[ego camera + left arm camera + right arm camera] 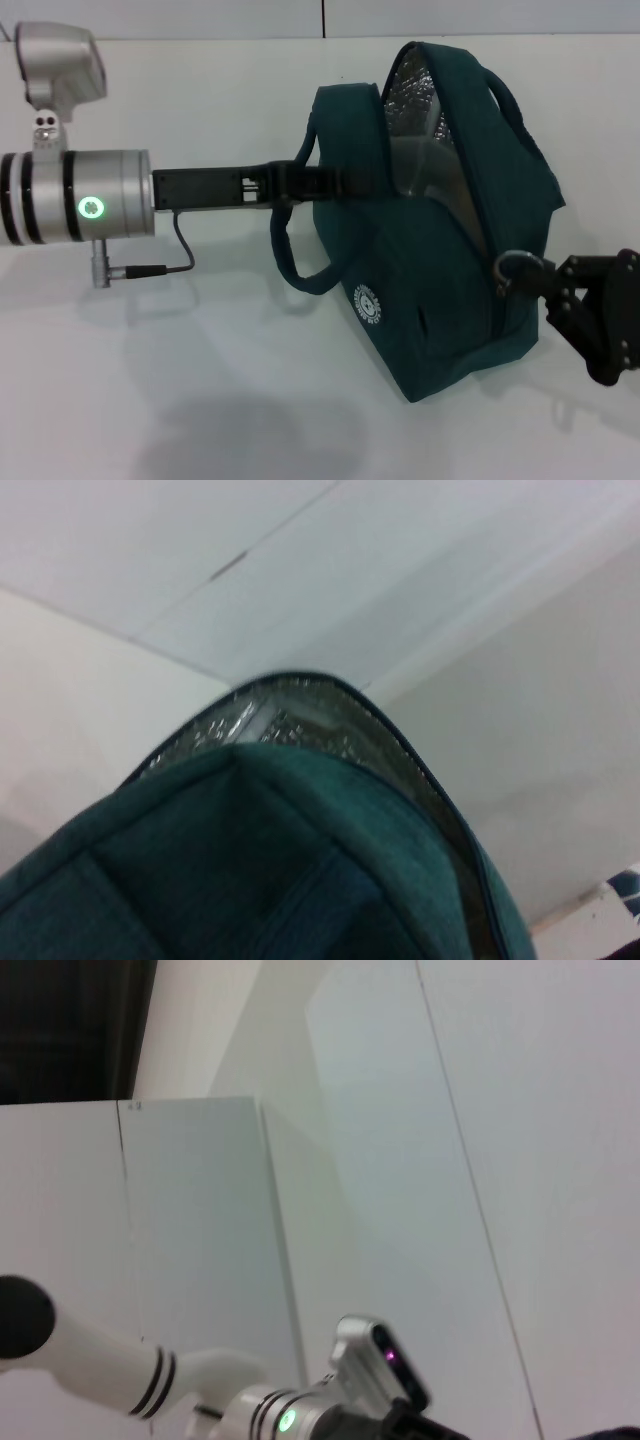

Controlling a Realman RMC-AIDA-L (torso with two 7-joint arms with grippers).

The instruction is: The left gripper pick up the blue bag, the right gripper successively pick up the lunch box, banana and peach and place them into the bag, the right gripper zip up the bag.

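Dark teal-blue bag (440,280) with shiny silver lining and round white logo (368,303). Black tools, silver arm with green light (92,208), white desk (200,400).

Head cam: high, looks fwd + down on white table (200,400), mid-range. L wrist cam: v. close behind blue bag (300,860), tilted up to wall. R wrist cam: faces up/left to wall, left arm (120,1370) far off; arm shared w/ head cam.
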